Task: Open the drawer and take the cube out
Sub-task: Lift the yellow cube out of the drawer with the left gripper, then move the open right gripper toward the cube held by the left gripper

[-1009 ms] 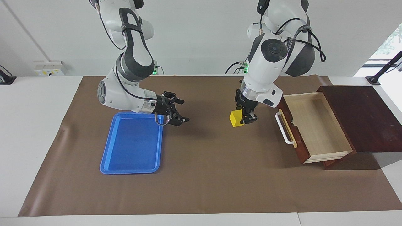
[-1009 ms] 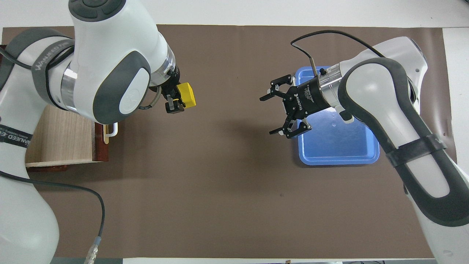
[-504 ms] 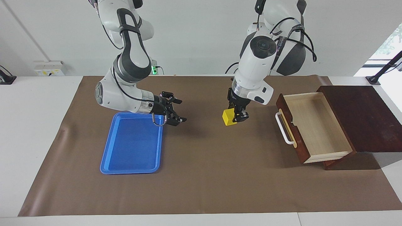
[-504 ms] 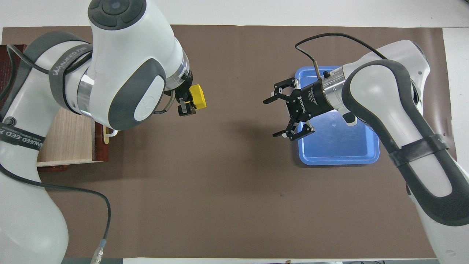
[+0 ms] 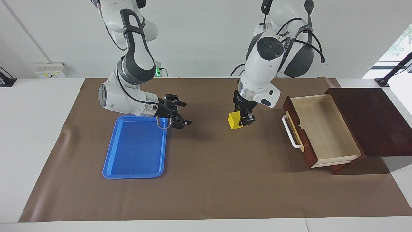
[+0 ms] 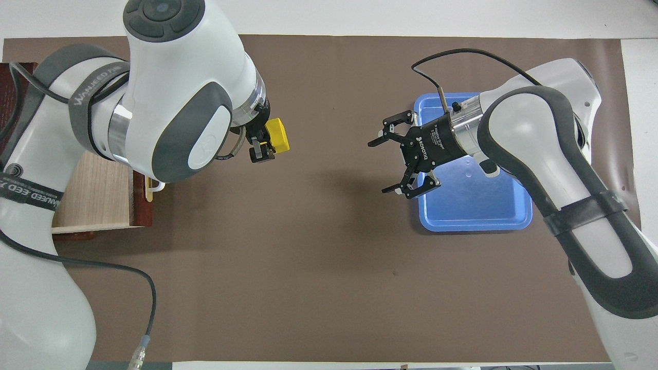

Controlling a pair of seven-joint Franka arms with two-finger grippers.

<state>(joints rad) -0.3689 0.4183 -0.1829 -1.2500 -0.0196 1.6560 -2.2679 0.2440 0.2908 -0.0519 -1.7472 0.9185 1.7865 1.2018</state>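
— On the table, what is the largest item and how is it laid out?

— A brown mat covers most of the table. At the left arm's end stands a dark wooden cabinet. Its drawer is pulled out toward the middle of the mat; the pale wood interior shows nothing inside, and the white handle faces the mat's centre.

— Next item?

— A blue tray lies flat on the mat toward the right arm's end, well apart from the drawer.

— State of the arms?

— The left gripper hangs over bare mat between drawer and tray, closer to the drawer, fingers pointing down and pinching the cube. The right gripper is over the tray's edge on the side toward the middle of the mat, turned toward the left gripper, fingers spread wide with nothing between them.

— Position of the cube?

— The yellow cube is out of the drawer, held by the left gripper, raised above the mat. In the overhead view the cube sits well apart from the right gripper.
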